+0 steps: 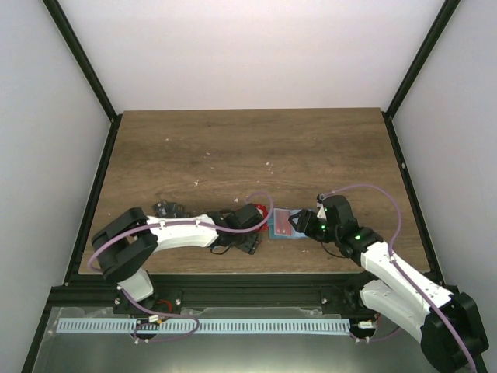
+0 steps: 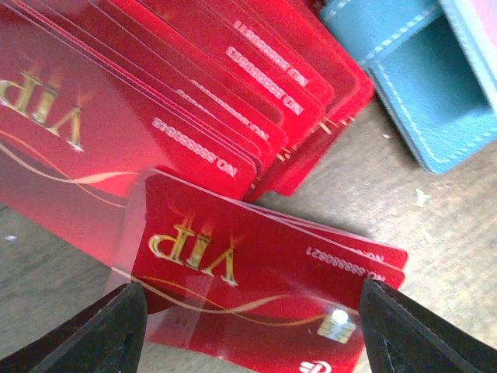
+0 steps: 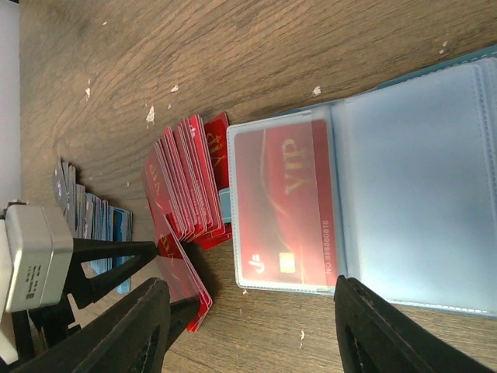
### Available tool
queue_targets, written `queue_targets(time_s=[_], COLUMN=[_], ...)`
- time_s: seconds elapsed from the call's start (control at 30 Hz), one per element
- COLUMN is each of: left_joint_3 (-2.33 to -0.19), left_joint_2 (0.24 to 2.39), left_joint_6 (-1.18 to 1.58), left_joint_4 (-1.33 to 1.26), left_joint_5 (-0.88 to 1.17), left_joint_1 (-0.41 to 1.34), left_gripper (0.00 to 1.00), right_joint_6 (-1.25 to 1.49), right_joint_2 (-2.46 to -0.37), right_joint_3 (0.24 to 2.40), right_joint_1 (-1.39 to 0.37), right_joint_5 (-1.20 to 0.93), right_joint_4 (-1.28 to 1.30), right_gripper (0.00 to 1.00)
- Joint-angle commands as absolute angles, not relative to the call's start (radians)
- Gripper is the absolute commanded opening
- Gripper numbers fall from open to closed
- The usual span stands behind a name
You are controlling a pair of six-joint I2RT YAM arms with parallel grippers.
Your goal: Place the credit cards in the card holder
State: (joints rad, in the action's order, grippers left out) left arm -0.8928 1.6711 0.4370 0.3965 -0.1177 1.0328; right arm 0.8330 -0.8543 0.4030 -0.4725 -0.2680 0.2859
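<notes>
- The left arm [image 1: 178, 231] lay low and stretched out toward the card holder [image 3: 411, 179]. The right arm [image 1: 388, 264], bent at the elbow, reached the holder from the opposite side.
- The right gripper [image 3: 248, 318] hung at the holder's near edge with its matte black fingers apart and nothing clamped between them. One finger stood in front of an empty sleeve.
- The holder lay open and flat. It had a dull teal cover with pale stitching and cloudy clear plastic sleeves inside.
- One glossy red card [image 3: 283, 206], with gold "VIP" lettering and a chip, sat in the sleeve on the left arm's side.
- Just beside the holder on that same side, thin round-cornered red cards [image 2: 194, 101] leaned in an overlapping fan.
- The left gripper [image 2: 252, 322] had its jaws apart, straddling a few loose red cards [image 2: 264, 272] that lay flat by the fan. Whether the fingers touched them could not be told.
- Farther from the holder, past the left gripper, stood a row of blue and dark cards [image 3: 97, 217].
- Beyond the holder ran the brown wood-grain table [image 1: 248, 148], dotted with pale flecks.
</notes>
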Motion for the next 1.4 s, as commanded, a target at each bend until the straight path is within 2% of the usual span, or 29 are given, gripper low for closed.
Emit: queue_targets(time_s=[0.0, 0.5, 0.63, 0.87, 1.07, 1.2, 1.37], left_joint_3=[-0.82, -0.822, -0.852, -0.875, -0.834, -0.809, -0.781], left_joint_2=[1.649, 1.638, 1.544, 1.491, 1.426, 1.404, 1.463], left_joint_6=[0.438, 0.498, 0.506, 0.494, 0.508, 0.534, 0.53], left_joint_4=[0.325, 0.294, 0.358, 0.461, 0.546, 0.53, 0.47], left_joint_5=[0.004, 0.043, -0.082, -0.179, -0.248, -0.236, -0.199], left_joint_1=[1.042, 1.305, 1.299, 1.117, 0.899, 0.751, 0.575], left_gripper=[0.76, 0.72, 0.74, 0.75, 0.75, 0.73, 0.74], right_joint_6=[0.848, 0.87, 0.873, 0.888, 0.936, 0.967, 0.955], right_joint_2=[-0.848, -0.805, -0.799, -0.817, -0.873, -0.978, -1.142], right_joint_3=[0.398, 0.391, 0.388, 0.37, 0.366, 0.387, 0.472], right_joint_1=[-0.463, -0.463, -0.463, -0.475, -0.573, -0.665, -0.737], right_joint_5=[-0.264, -0.294, -0.307, -0.374, -0.363, -0.342, -0.33], right_joint_4=[0.288, 0.298, 0.29, 0.208, 0.088, -0.009, -0.042], right_gripper=[0.6, 0.6, 0.6, 0.6, 0.59, 0.59, 0.58])
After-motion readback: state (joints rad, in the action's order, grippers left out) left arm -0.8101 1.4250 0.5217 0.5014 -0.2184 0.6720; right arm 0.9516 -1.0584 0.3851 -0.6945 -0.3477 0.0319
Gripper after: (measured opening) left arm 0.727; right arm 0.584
